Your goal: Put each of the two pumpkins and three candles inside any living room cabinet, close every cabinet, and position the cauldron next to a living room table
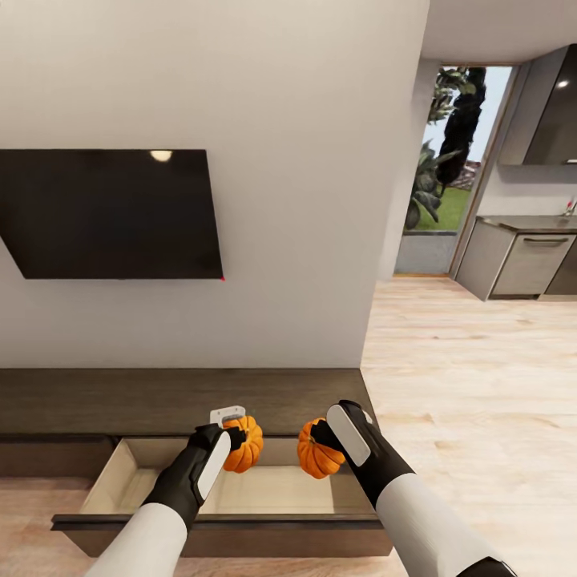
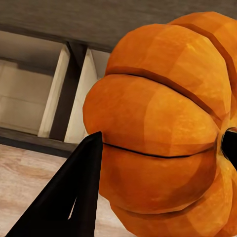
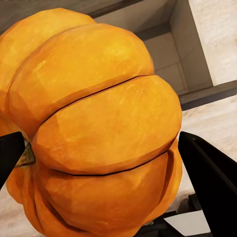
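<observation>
Since each pumpkin is small, round and deeply ribbed, I judge both to be light and stiff, with a smooth skin that could roll or slip if pinched off-centre; the safest hold looks to be across the widest part of the body, a finger seated on a lobe rather than in a groove, and not by the short stem. One pumpkin (image 1: 243, 443) hangs above the back half of the open drawer (image 1: 280, 489), clamped in the left gripper (image 1: 232, 437), whose dark finger (image 2: 64, 197) presses its flank. The other pumpkin (image 1: 319, 450) hangs above the drawer too, towards the drawer's right end, held by the right gripper (image 1: 327, 439) with a finger (image 3: 210, 182) on each side of its belly. The drawer is pulled out from the low dark-brown cabinet (image 1: 120, 397); its pale inside looks bare where it shows. Above the cabinet a dark screen (image 1: 112, 212) is fixed on the wall, and off to the cabinet's right lie light wooden floor (image 1: 473, 385) and grey kitchen units (image 1: 525, 260)
</observation>
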`<state>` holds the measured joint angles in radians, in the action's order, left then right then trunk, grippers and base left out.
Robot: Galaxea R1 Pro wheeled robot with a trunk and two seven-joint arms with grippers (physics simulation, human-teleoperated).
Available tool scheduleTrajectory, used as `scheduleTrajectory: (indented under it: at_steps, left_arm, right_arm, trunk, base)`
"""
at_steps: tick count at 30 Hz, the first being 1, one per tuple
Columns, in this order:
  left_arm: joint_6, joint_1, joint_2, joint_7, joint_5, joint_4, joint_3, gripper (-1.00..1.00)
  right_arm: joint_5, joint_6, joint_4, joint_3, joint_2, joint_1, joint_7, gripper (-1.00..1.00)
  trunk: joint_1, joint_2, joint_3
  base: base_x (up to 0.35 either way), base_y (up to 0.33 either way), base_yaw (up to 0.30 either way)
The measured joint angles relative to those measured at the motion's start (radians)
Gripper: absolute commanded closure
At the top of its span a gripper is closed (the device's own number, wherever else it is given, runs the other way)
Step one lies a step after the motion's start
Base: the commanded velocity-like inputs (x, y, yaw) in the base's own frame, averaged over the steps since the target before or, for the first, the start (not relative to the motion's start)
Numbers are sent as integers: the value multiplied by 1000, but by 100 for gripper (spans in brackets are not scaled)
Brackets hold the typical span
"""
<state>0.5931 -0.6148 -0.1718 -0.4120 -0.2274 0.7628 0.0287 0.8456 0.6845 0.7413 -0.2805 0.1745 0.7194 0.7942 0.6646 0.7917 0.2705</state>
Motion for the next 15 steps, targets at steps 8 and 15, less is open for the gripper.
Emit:
scheduleTrajectory:
  at_steps: [8, 15]
  left_arm:
    - [0, 0, 0, 0, 0, -2, 0, 100]
    - [0, 0, 0, 1, 0, -2, 0, 100]
  right_arm:
    - [0, -1, 0, -1, 0, 0, 0, 100]
    - [0, -1, 1, -1, 0, 0, 0, 100]
  trunk:
    - [31, 56, 25]
    - [57, 105, 47]
  base:
    - [0, 0, 0]
    - [0, 0, 0]
